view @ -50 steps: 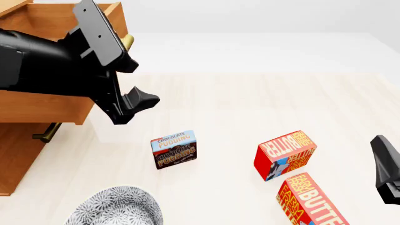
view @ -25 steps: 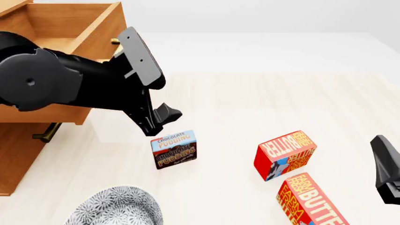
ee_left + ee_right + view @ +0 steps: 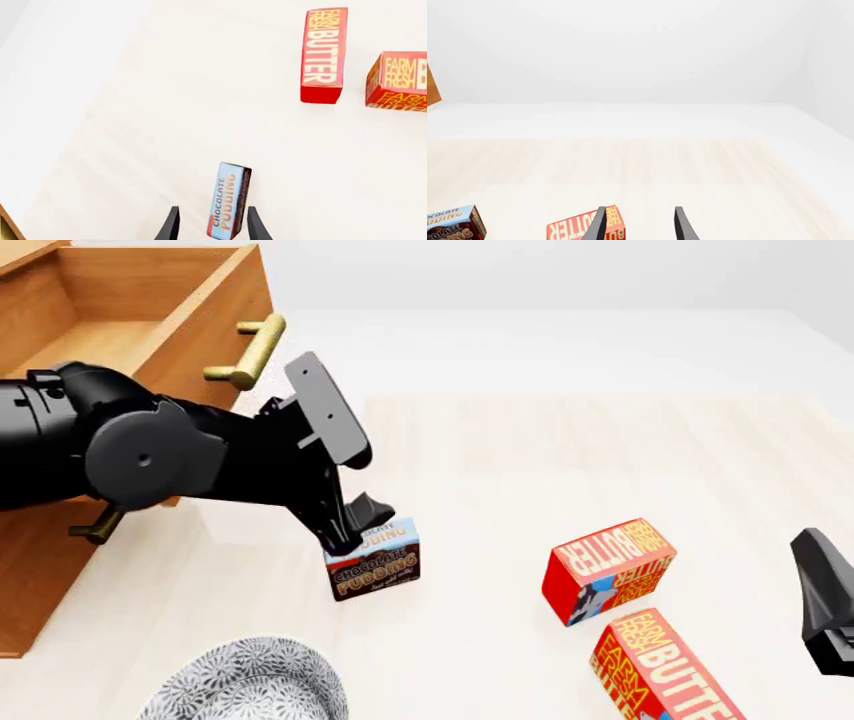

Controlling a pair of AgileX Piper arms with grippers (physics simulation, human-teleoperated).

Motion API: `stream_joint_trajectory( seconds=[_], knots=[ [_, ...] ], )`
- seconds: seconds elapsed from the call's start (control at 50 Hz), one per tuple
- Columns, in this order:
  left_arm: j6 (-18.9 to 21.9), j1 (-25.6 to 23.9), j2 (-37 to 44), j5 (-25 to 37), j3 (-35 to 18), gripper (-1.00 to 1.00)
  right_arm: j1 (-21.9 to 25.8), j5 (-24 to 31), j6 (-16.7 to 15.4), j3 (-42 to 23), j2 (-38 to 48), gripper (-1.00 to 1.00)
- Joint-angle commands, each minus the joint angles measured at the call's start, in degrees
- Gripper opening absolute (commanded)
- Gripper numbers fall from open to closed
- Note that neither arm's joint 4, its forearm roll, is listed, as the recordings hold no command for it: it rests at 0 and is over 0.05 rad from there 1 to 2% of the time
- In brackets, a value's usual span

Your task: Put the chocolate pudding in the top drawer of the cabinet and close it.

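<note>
The chocolate pudding (image 3: pixel 378 562) box, light blue over dark brown, stands on edge on the table, a little in front of the cabinet (image 3: pixel 38 585). My left gripper (image 3: pixel 358 524) has come down onto its top left corner. In the left wrist view the left gripper (image 3: pixel 213 214) is open, and the pudding (image 3: pixel 229 199) stands between its fingertips, close to one finger. The top drawer (image 3: pixel 127 315) is pulled out, showing its light wood inside and brass handle (image 3: pixel 248 351). My right gripper (image 3: pixel 640 220) is open and holds nothing, low at the right edge (image 3: pixel 825 602).
Two red butter boxes (image 3: pixel 610 568) (image 3: pixel 663 672) lie right of the pudding. A patterned grey bowl (image 3: pixel 247 682) sits at the front edge, below the pudding. A lower drawer handle (image 3: pixel 100 525) sticks out beside the left arm.
My left gripper has moved down and to the right, from in front of the open drawer to the pudding box. The drawer handle is now uncovered. The right arm has not moved.
</note>
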Motion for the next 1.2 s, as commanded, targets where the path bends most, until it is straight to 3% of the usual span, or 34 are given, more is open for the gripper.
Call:
stream_joint_trajectory(
  seconds=[0.02, 0.26, 1.2],
  knots=[
    [0.6, 3.4, 2.2, -3.6, 2.1, 1.0, 0.0, -0.2, 0.1, 0.2, 0.1, 1.0],
    [3.0, 6.0, 4.6, -8.3, 5.5, 1.0, 0.0, -0.2, 0.1, 0.2, 0.0, 1.0],
    [-2.8, 1.1, 12.6, -8.8, 1.5, 1.0, 0.0, -0.2, 0.1, 0.2, 0.1, 1.0]
  ],
)
